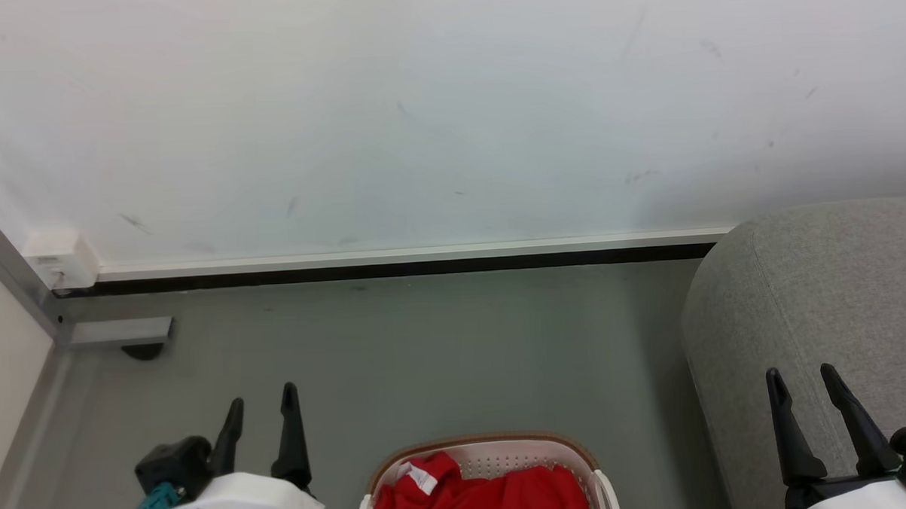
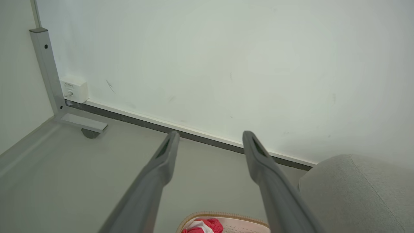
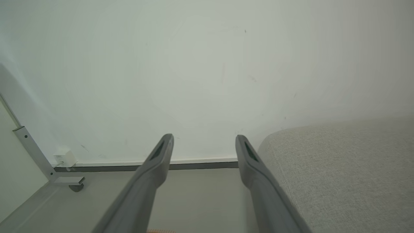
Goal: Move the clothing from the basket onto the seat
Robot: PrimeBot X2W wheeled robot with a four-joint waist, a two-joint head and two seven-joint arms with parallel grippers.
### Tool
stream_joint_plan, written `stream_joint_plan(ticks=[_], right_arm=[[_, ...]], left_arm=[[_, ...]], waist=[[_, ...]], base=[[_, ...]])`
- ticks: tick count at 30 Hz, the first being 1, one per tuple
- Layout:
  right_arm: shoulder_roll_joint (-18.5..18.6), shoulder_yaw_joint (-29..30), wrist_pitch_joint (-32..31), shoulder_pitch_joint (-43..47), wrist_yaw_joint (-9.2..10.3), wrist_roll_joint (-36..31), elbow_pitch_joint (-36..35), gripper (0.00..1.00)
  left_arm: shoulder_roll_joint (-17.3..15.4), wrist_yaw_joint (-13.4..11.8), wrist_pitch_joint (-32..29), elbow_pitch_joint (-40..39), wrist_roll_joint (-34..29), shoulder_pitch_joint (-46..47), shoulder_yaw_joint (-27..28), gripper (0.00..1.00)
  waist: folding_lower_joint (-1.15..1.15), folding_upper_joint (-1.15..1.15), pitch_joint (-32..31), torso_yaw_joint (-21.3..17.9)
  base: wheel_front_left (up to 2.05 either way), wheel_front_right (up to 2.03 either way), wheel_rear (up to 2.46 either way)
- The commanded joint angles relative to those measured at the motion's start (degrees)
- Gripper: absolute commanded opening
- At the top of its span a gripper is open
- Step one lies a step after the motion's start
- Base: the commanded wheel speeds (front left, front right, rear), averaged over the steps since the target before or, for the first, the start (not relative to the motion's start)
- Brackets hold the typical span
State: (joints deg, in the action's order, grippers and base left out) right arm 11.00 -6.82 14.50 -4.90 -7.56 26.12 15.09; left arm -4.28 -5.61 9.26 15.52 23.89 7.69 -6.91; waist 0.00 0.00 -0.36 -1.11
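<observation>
The red clothing (image 1: 499, 498) lies heaped in the basket (image 1: 481, 442) on the floor (image 1: 426, 338), low between my left gripper (image 1: 262, 394) and my right gripper (image 1: 799, 371). Both are spread wide and hold nothing. The grey seat (image 1: 824, 302) stands just right of the basket. My head view gives the clothing's small white label (image 1: 421, 478), while my right wrist view gives the seat's woven top.

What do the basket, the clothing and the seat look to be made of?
The basket looks like smooth white moulded plastic, given its small punched holes; its tan rim band may be woven. The clothing is soft red fabric, creased, with a white label. The seat looks like matte grey woven upholstery with a stitched seam.
</observation>
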Motion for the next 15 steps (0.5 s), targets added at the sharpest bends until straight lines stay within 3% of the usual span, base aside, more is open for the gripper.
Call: stream_joint_plan(ticks=[1, 15], right_arm=[[0.14, 0.72, 0.21, -1.17, 0.09, -2.47, 0.05, 1.00], [-1.70, 3.62, 0.32, -0.55, 0.10, -9.29, 0.44, 1.00]], left_arm=[[-0.60, -0.33, 0.87, -0.12, -2.26, 1.19, -0.25, 1.00], [-1.20, -0.89, 2.52, 1.00, -8.70, 0.75, -1.29, 1.00]], waist=[[0.00, 0.00, 0.01, 0.09], [0.00, 0.00, -0.33, 0.28]], base=[[0.00, 0.00, 0.00], [0.00, 0.00, 0.00]])
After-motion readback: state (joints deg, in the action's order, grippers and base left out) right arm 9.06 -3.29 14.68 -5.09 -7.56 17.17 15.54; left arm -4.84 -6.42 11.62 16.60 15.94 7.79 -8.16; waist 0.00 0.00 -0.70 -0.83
